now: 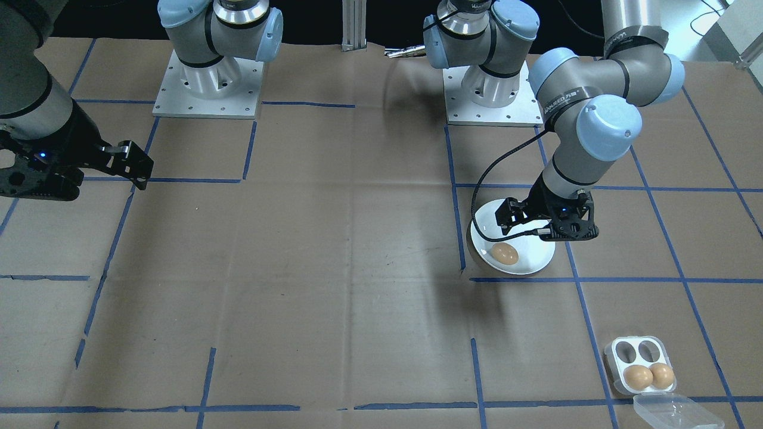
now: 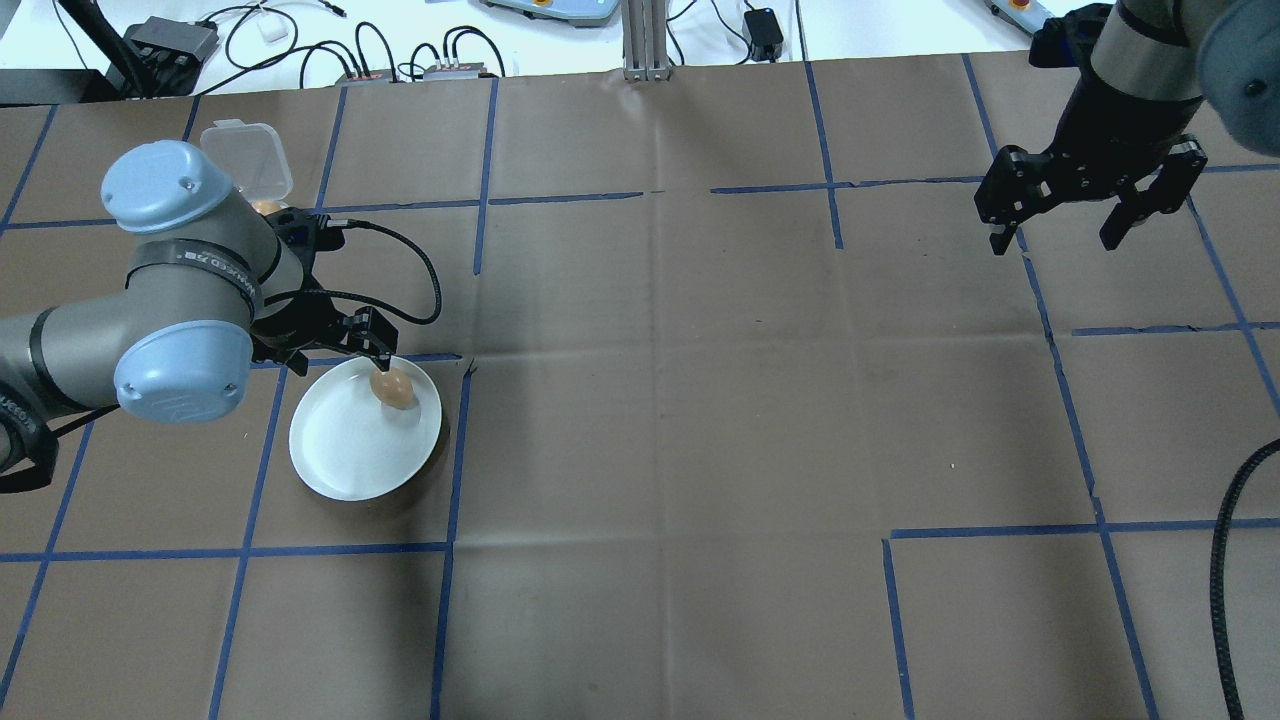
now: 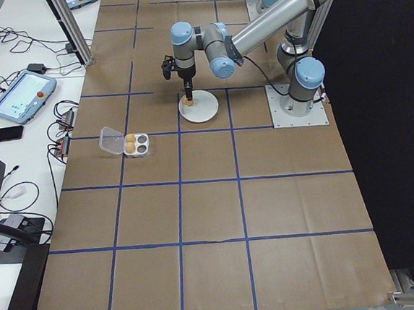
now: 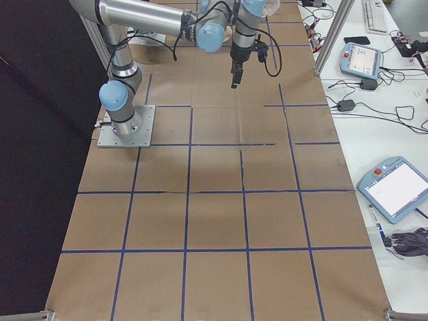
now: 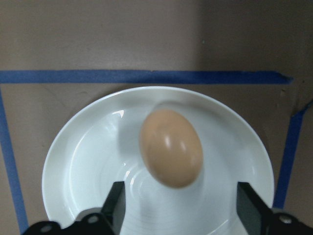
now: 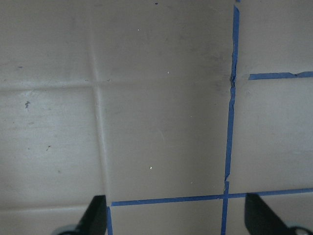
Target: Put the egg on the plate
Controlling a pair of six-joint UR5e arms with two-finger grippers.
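A brown egg (image 1: 505, 254) (image 2: 391, 388) (image 5: 171, 147) lies on the round white plate (image 1: 530, 256) (image 2: 350, 450) (image 5: 88, 166) (image 3: 199, 111), towards the rim on the side away from the robot's base. My left gripper (image 1: 545, 232) (image 2: 325, 352) (image 5: 183, 215) hovers over the plate, open. Its fingers (image 5: 117, 205) stand wide apart and clear of the egg. My right gripper (image 1: 101, 185) (image 2: 1065, 235) (image 6: 178, 220) hangs open over bare paper at the far side of the table, holding nothing.
A small white four-cup egg tray (image 1: 623, 351) (image 3: 135, 144) with two brown eggs (image 1: 648, 376) and its clear lid (image 1: 676, 411) (image 2: 245, 160) folded open sits past the plate, near the table edge. Blue tape lines grid the brown paper cover.
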